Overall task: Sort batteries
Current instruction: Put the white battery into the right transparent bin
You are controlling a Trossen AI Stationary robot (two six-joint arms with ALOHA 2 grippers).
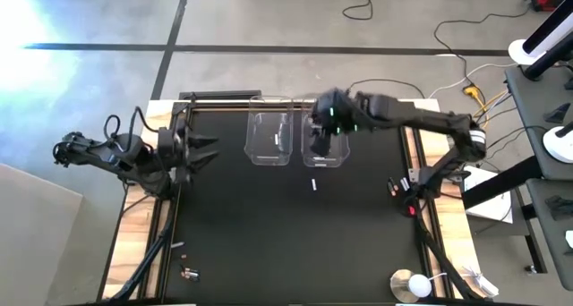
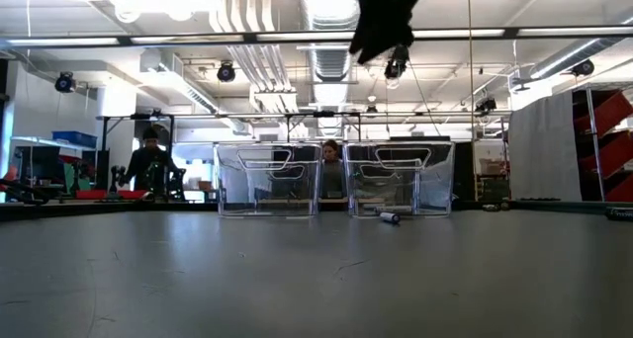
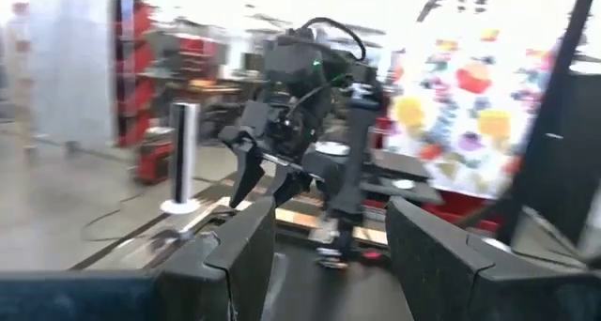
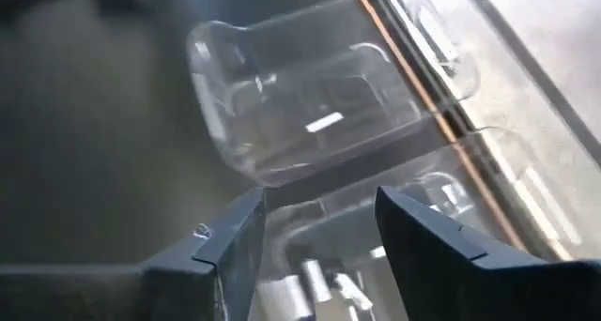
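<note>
Two clear bins stand side by side at the far middle of the table, the left bin and the right bin. My right gripper hangs open above the right bin, nothing between its fingers. In the right wrist view, several silver-white batteries lie in the bin below the fingers, and one white battery lies in the other bin. A lone battery lies on the mat in front of the bins. My left gripper waits open at the left edge.
Loose batteries lie near the right edge and by the near left corner. A round white-and-metal disc sits at the near right corner. People stand in the room behind the bins. The black mat's middle is bare.
</note>
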